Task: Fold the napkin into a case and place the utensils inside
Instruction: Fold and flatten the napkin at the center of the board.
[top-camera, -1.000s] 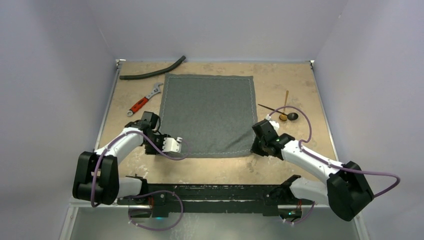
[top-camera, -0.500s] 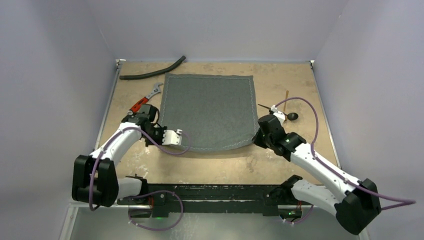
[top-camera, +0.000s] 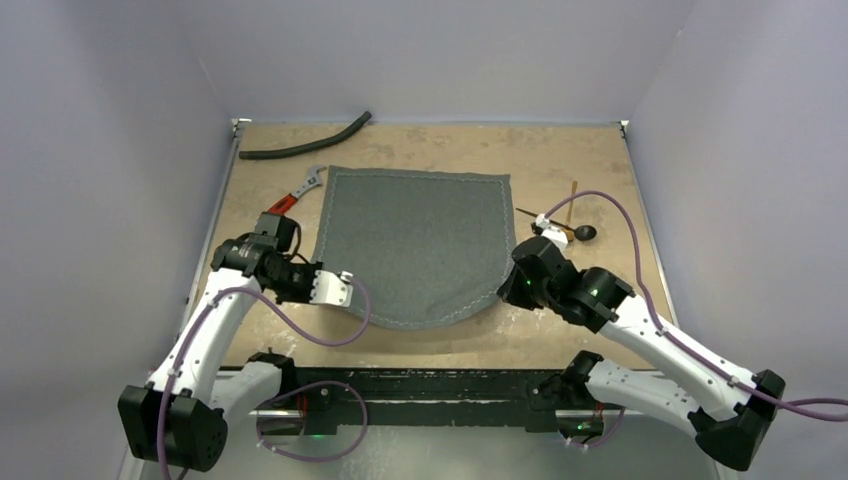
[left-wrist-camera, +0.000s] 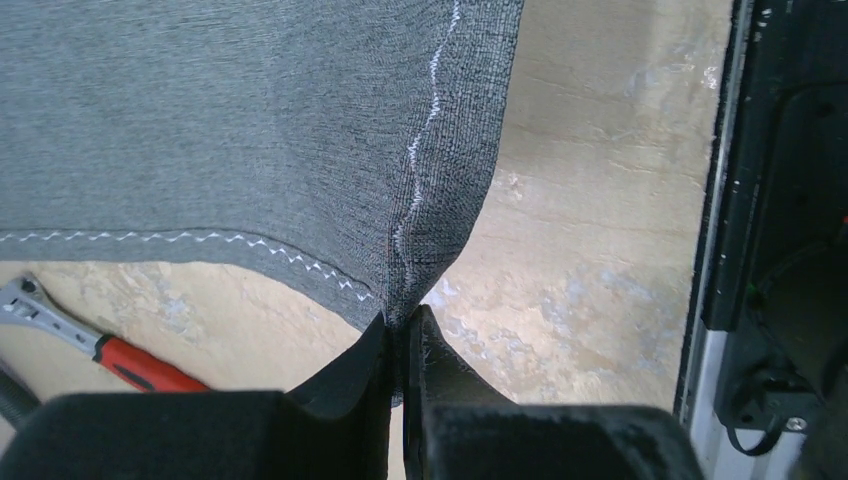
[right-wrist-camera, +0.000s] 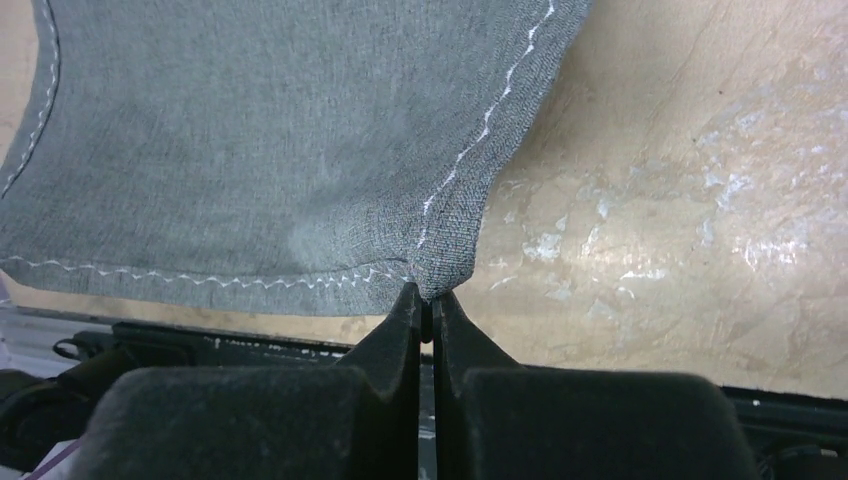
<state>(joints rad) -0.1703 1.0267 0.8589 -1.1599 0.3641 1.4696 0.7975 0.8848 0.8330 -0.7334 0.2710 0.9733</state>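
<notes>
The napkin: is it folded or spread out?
Spread out, one layer: the napkin lies unfolded, the left gripper and right gripper only pinching its near corners.

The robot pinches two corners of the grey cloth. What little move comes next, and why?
Probably carry both near corners toward the far edge: the left end effector and right end effector are shut on napkin corners, and it's unfolded.

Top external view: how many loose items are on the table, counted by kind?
Napkin: 1
Utensils: 2
Wrench: 1
Hose: 1
Total: 5
</notes>
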